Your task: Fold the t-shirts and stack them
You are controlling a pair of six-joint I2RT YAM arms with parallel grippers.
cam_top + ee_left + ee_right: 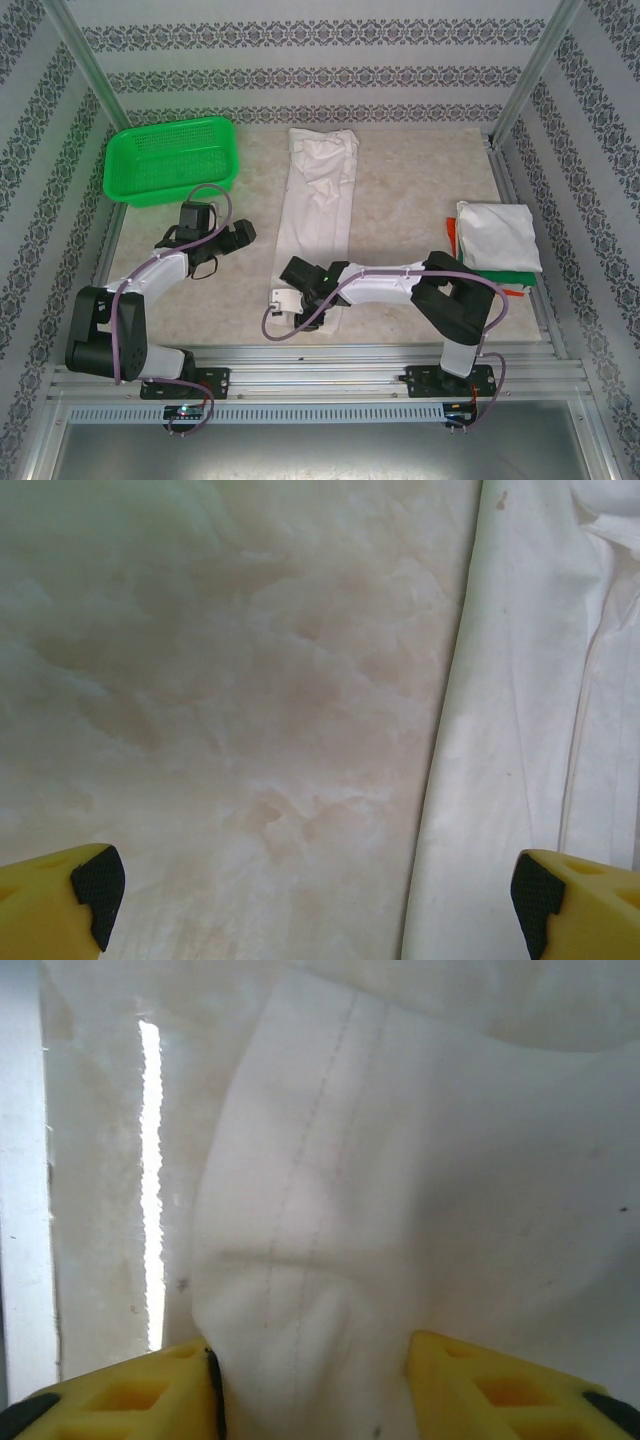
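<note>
A long white t-shirt (320, 190), folded into a narrow strip, lies down the middle of the table. My right gripper (288, 293) is at its near end, closing on a bunched fold of the t-shirt (400, 1160) that fills the gap between the yellow fingers (480, 1390) of the gripper (312, 1390). A stack of folded t-shirts (497, 238), white on top with orange-red and green edges below, sits at the right. My left gripper (243, 233) hovers left of the strip, open (315, 900) over bare table, with the t-shirt's edge (520, 730) by its right fingertip.
A green mesh basket (172, 160) stands at the back left corner. Patterned walls and metal posts enclose the marbled table (420, 180), and a metal rail runs along the near edge.
</note>
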